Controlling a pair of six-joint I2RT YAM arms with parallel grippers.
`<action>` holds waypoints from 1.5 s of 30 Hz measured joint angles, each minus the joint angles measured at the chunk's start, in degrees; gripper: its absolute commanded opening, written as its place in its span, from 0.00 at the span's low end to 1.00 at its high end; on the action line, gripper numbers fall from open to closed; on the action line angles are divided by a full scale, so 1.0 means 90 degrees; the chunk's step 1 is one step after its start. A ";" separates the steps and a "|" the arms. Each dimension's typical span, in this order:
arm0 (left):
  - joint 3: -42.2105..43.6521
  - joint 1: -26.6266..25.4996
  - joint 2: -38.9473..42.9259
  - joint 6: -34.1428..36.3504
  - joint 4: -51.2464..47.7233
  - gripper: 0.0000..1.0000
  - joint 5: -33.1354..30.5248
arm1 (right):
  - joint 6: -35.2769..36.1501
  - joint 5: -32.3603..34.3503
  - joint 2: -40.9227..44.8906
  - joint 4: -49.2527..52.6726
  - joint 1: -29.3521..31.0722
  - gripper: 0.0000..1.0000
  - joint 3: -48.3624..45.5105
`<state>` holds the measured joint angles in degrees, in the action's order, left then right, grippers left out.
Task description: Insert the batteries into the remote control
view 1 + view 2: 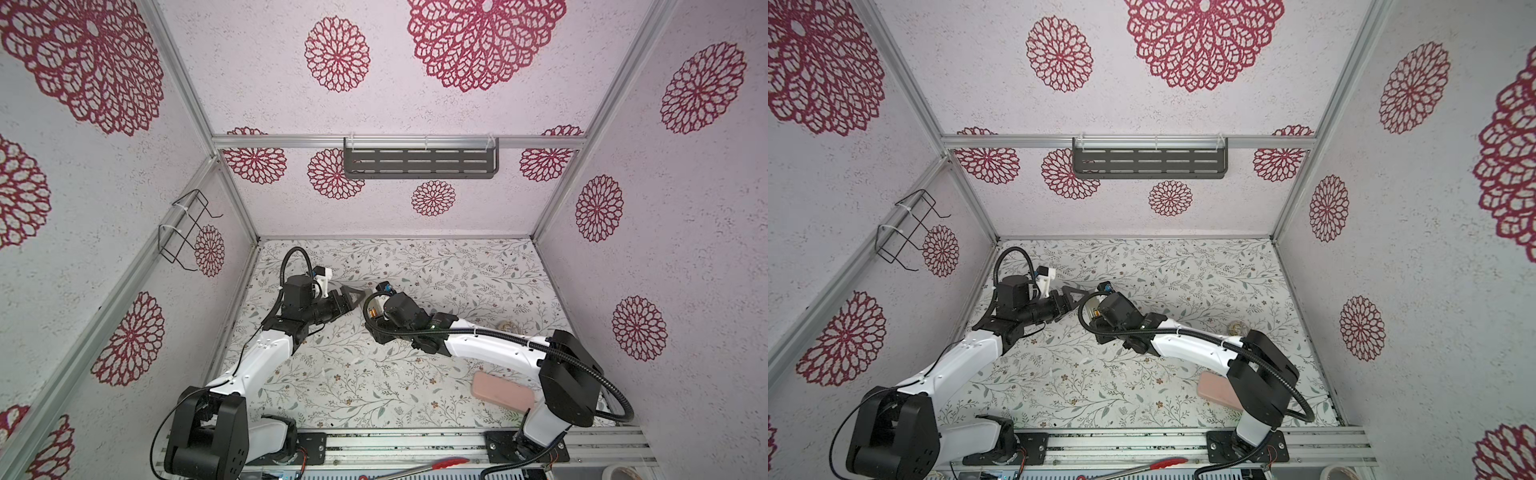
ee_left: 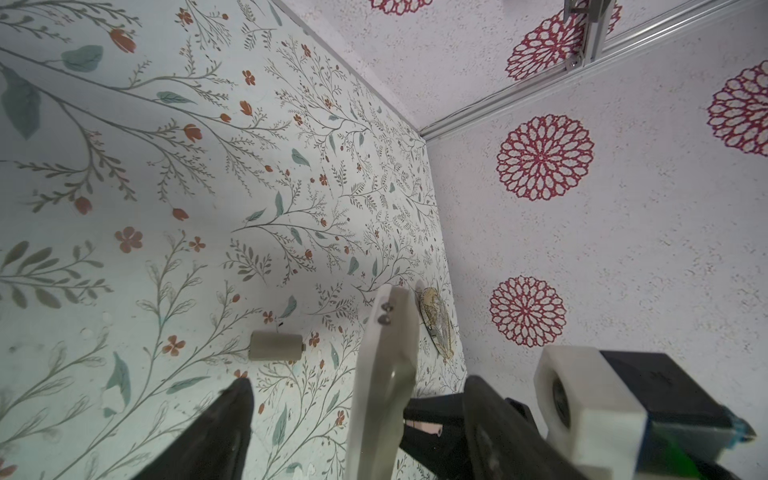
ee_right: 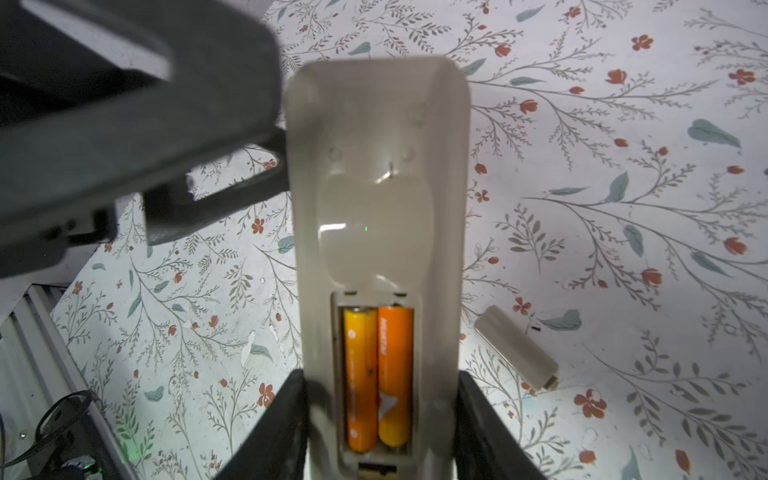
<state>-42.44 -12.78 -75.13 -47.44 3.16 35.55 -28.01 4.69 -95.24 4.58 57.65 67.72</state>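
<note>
Item: remote control (image 3: 376,166), back up, held over the counter (image 3: 623,249). Your right gripper (image 3: 380,386) clamps it at the compartment end, likely so the open bay faces up for you
Item: batteries (image 3: 378,374), both side by side in that bay; loading looks done
Item: left gripper (image 1: 354,296), jaws apart, straddling the remote control's other end without clamping, probably to take it over from the right gripper
Item: beige curved piece (image 3: 515,347), on the counter just beside the remote control; presumably its cover, not yet fitted
Writing: white lettering and a triangle mark on one battery, too blurred to read
</note>
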 measured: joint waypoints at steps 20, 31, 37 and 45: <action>-0.0080 -0.0187 -0.0469 -0.0039 0.0505 0.20 -0.0034 | 0.0049 -0.0491 -0.0131 -0.0321 -0.0022 0.18 0.0036; -0.0092 -0.0182 -0.0364 0.0102 0.0345 0.05 -0.0102 | 0.0342 -0.0639 -0.0131 -0.0187 -0.0044 0.64 0.0119; -0.0170 -0.0119 -0.0318 0.0223 -0.0044 0.00 -0.0245 | 0.1190 -0.0925 -0.0012 0.0396 -0.0051 0.84 0.0236; 0.0153 0.0272 -0.0102 0.0231 -0.0233 0.00 -0.0486 | 0.1846 -0.1212 0.0636 0.1088 -0.0391 0.85 -0.0119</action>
<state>-41.06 -10.33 -76.05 -45.36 1.06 31.18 -11.40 -6.22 -89.52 14.37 54.13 66.65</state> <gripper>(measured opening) 0.247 0.861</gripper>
